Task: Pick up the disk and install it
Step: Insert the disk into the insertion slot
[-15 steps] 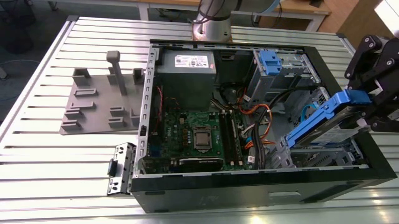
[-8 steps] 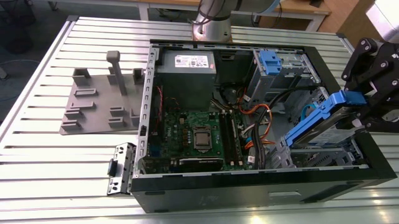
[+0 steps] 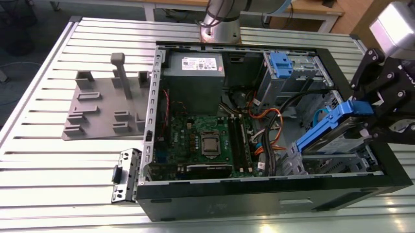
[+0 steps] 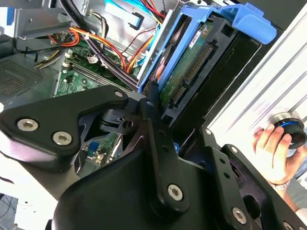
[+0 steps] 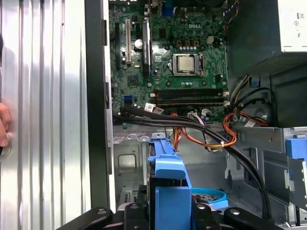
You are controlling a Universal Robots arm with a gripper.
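One gripper (image 3: 367, 119) clamps the tilted disk (image 3: 324, 135) close beside the case wall (image 3: 391, 164).

Bright, even light came from above. Beside the gripper (image 3: 364, 112) the slatted table (image 4: 268, 96) was washed out almost white; under it the computer case (image 3: 259, 200) was dim inside, with soft shadows.

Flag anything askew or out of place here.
The blue-framed silver-grey hard disk sits tilted, one end raised above the open black computer case, clamped in the gripper, not seated flat. A person's hand is near the case.
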